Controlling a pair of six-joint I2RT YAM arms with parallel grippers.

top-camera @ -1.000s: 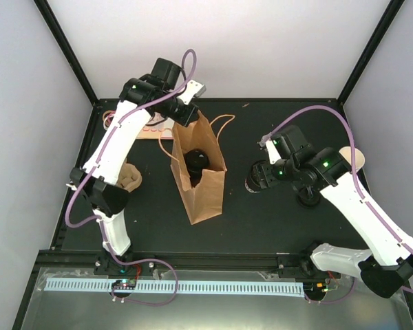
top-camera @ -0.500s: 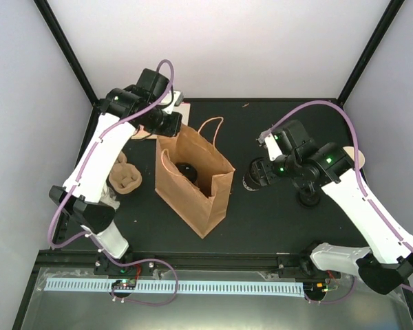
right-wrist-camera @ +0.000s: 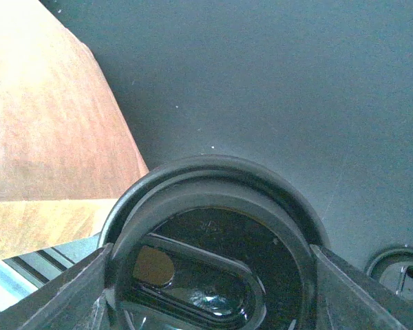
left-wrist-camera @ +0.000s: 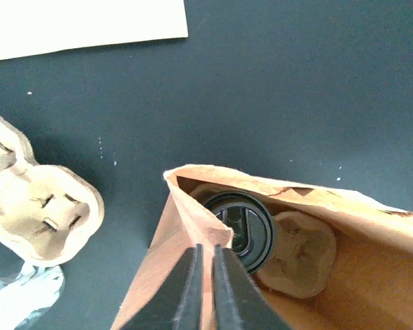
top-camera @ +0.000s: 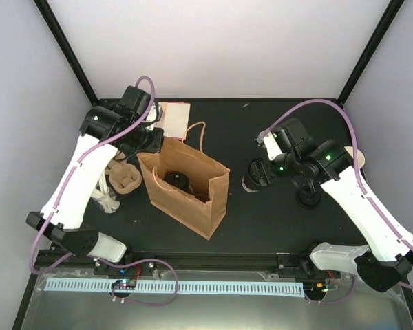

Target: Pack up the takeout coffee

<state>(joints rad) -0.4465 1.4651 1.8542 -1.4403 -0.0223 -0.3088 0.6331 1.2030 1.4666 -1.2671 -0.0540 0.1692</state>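
Note:
A brown paper bag (top-camera: 193, 196) stands open mid-table. Inside it are a black-lidded coffee cup (top-camera: 177, 180) and a pulp tray (left-wrist-camera: 299, 254); the lid also shows in the left wrist view (left-wrist-camera: 251, 230). My left gripper (top-camera: 153, 142) is shut on the bag's far-left rim (left-wrist-camera: 208, 237), pinching the paper. My right gripper (top-camera: 256, 175) is to the right of the bag, apart from it. It is shut on a second takeout coffee (top-camera: 250, 180), whose black lid (right-wrist-camera: 213, 240) fills the right wrist view between the fingers (right-wrist-camera: 89, 292).
Brown pulp cup trays (top-camera: 126, 180) lie left of the bag, also in the left wrist view (left-wrist-camera: 38, 206), with clear wrapping (top-camera: 107, 201) beside them. A white card (top-camera: 173, 113) lies at the back. A black lid (top-camera: 308, 196) sits by the right arm; cream cups (top-camera: 356, 157) show behind it.
My left gripper has moved left and nearer, dragging the bag's rim with it. The bag has shifted left and its mouth stands wider. The right gripper has barely moved.

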